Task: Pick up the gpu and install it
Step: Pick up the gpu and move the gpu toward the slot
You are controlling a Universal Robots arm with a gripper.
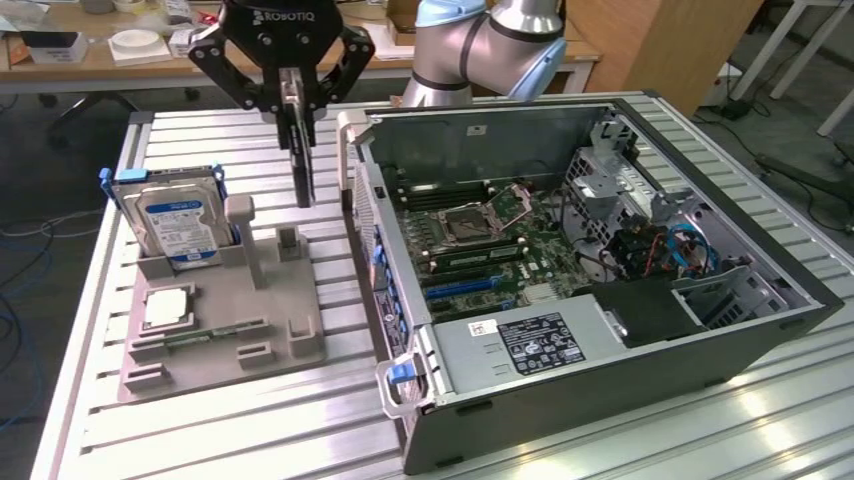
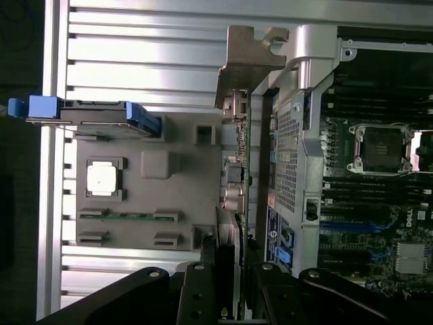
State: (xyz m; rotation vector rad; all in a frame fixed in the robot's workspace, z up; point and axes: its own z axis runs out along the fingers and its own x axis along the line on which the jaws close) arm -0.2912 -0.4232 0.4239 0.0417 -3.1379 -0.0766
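The claw [image 1: 298,115] grips the graphics card [image 1: 304,170] by its top edge, so it hangs upright, probably to enter a slot edge-first. It is above the grey stand [image 1: 274,335], beside the open computer case [image 1: 587,410].

Slotted aluminium desk [image 1: 254,420], glare at its near corner on the exterior view's right, with a cluttered second wooden desk [image 1: 80,72] and wooden panel [image 1: 667,50] beyond its far edge, and dark floor [image 1: 814,120] strewn with cables [image 1: 781,165].
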